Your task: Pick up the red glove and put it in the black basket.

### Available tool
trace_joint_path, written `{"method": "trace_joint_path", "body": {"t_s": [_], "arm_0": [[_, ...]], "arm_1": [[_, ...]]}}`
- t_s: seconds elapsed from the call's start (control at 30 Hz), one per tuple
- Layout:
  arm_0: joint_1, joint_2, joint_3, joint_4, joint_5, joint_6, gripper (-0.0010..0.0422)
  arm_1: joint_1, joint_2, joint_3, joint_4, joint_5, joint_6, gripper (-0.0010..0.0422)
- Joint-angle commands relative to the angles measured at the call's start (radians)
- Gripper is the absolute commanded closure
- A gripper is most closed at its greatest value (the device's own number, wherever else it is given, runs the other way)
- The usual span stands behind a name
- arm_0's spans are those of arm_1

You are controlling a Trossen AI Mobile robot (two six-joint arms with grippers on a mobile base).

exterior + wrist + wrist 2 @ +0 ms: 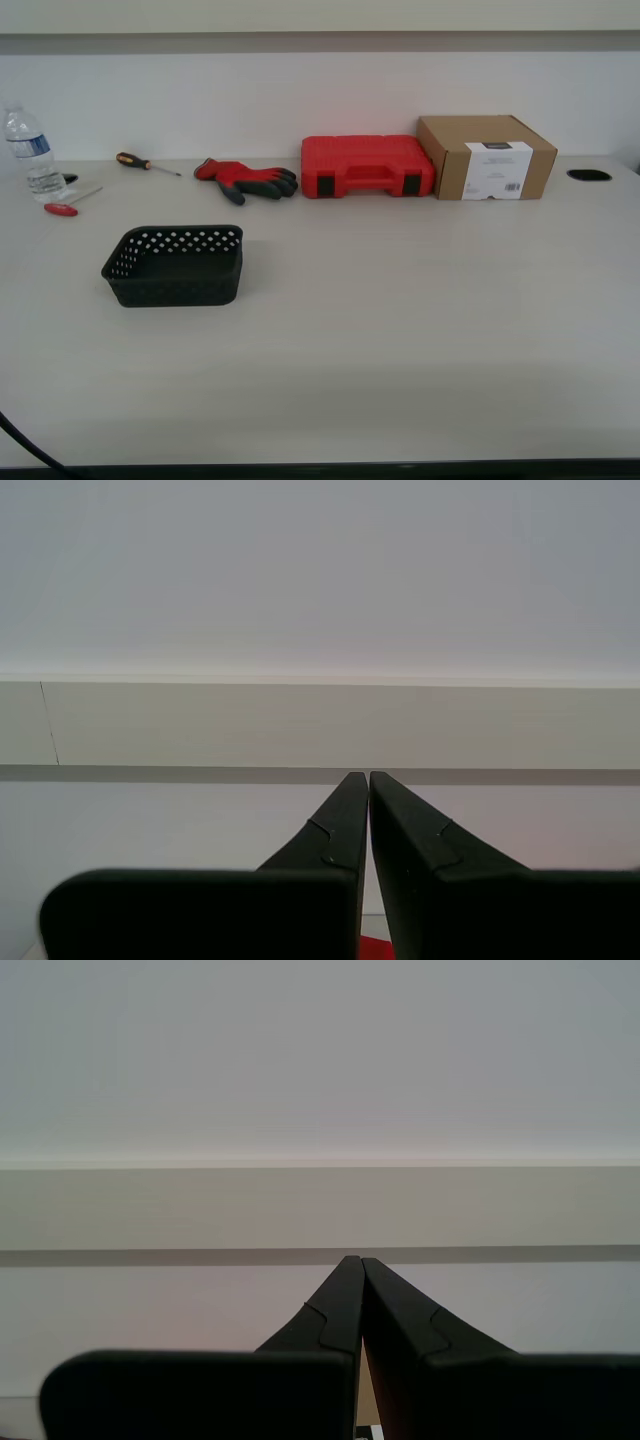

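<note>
Exterior view, left to right: bottle [30, 152], red-handled tool [66, 206], screwdriver [145, 163], all along the back of the table [400, 330]. Basket [177, 265] sits nearer, left of centre, empty. Glove [246, 180] lies flat behind it by the wall, just beside the red case [367, 166]; cardboard box [486, 157] next along. My first gripper [361, 776] and my second gripper [354, 1259]: fingers pressed together, holding nothing, aimed at the wall.

Red glove [243, 178] with dark grey fingers, black basket [176, 266] dotted with holes, red case [367, 165], brown box [486, 156].
</note>
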Motion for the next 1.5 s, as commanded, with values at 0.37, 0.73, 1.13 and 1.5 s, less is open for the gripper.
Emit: {"method": "trace_joint_path", "body": {"t_s": [0.37, 0.73, 1.13, 1.5], "arm_0": [[0.000, 0.000, 0.001, 0.003, 0.000, 0.003, 0.0412], [0.000, 0.000, 0.001, 0.003, 0.000, 0.003, 0.0412], [0.000, 0.000, 0.001, 0.002, 0.000, 0.003, 0.0412], [0.000, 0.000, 0.001, 0.001, 0.000, 0.003, 0.0412]], "arm_1": [[0.000, 0.000, 0.008, 0.005, -0.002, 0.002, 0.0413], [-0.002, 0.079, 0.151, -0.149, 0.031, -0.097, 0.0413], [-0.005, 0.570, 0.658, -0.538, 0.280, 0.015, 0.0413], [-0.034, 1.059, 1.178, -0.967, 0.287, 0.055, 0.0413]]}}
